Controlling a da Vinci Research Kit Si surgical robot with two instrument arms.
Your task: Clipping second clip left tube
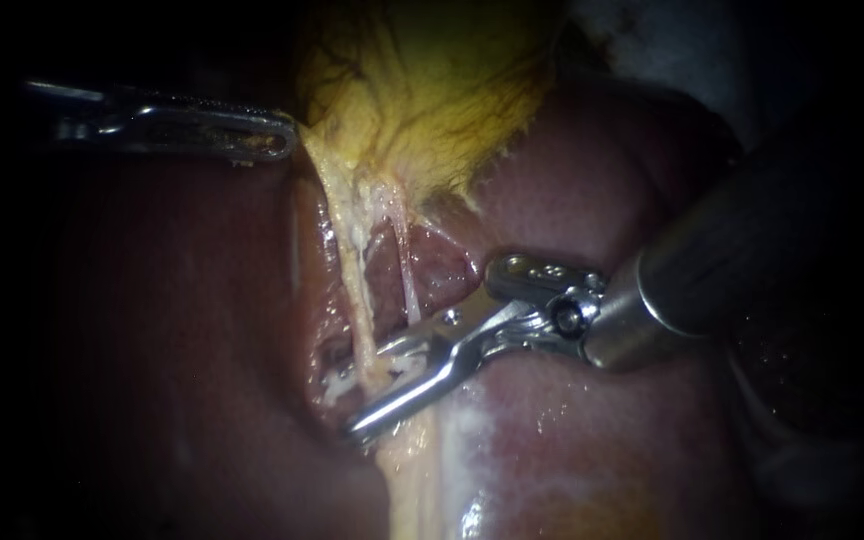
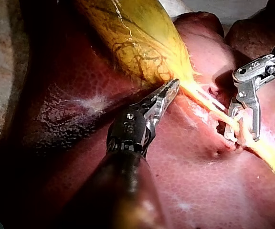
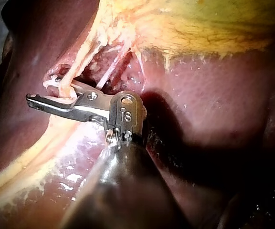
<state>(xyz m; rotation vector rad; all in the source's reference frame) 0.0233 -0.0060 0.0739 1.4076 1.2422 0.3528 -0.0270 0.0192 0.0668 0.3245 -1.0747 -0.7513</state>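
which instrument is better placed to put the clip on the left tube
Right. The right instrument has its open jaws astride the left tube; the left instrument is away at the gallbladder edge, jaws shut on it.

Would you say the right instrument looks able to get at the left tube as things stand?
Probably yes: the right instrument has its open tip on either side of the left tube, nothing between them, and the left instrument, gripping the gallbladder, is well clear.
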